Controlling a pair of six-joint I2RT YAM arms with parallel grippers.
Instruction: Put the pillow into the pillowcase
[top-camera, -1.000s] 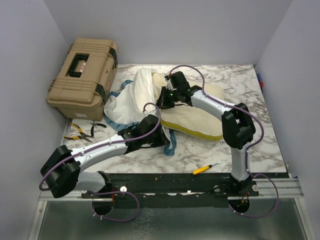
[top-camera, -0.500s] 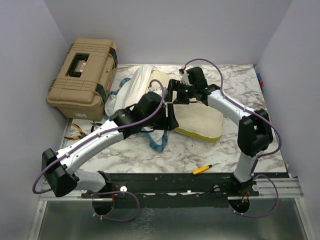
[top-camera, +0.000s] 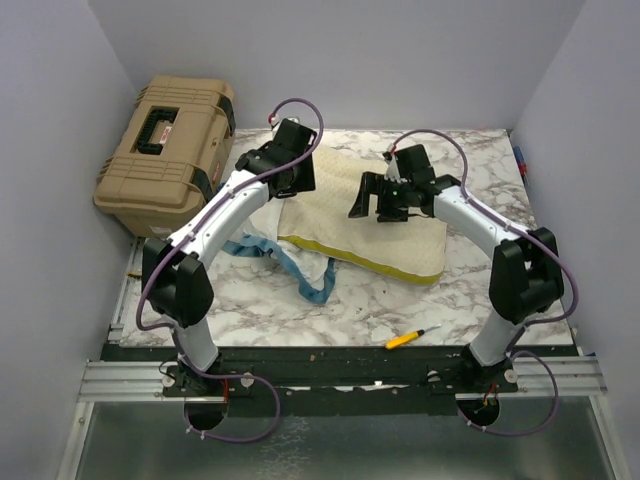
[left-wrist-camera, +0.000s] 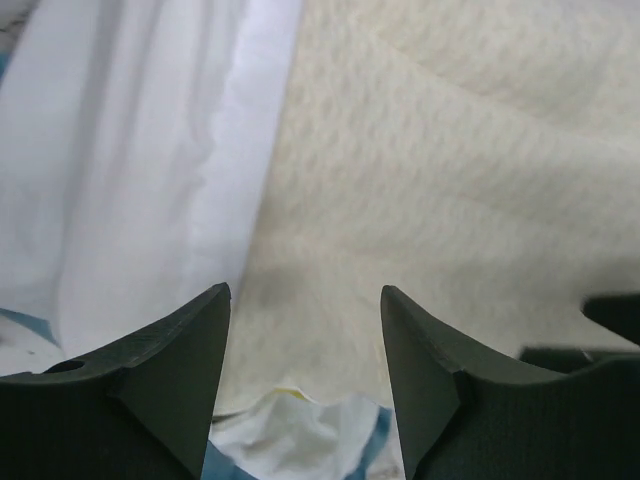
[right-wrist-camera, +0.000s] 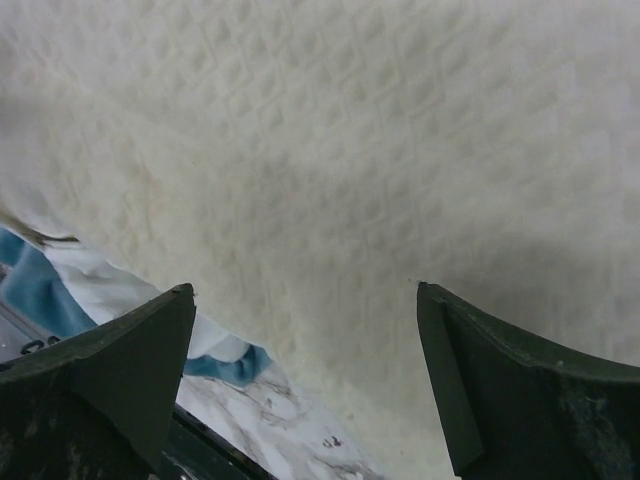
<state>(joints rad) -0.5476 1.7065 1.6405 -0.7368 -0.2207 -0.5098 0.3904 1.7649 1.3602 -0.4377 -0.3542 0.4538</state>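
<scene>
Both arms have lifted back from the pillowcase (top-camera: 312, 278), and the left fingers (left-wrist-camera: 170, 370) and right fingers (right-wrist-camera: 120, 370) hang spread above the pillow (top-camera: 375, 245), seemingly gripping nothing.

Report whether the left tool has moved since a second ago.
Yes. The left tool moved toward the table's far side, ending level with the tan case.

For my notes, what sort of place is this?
Probably a lab test cell: two robot arms bolted at a marble-patterned table, plain walls boxing it in, a tan tool case nearby.
</scene>
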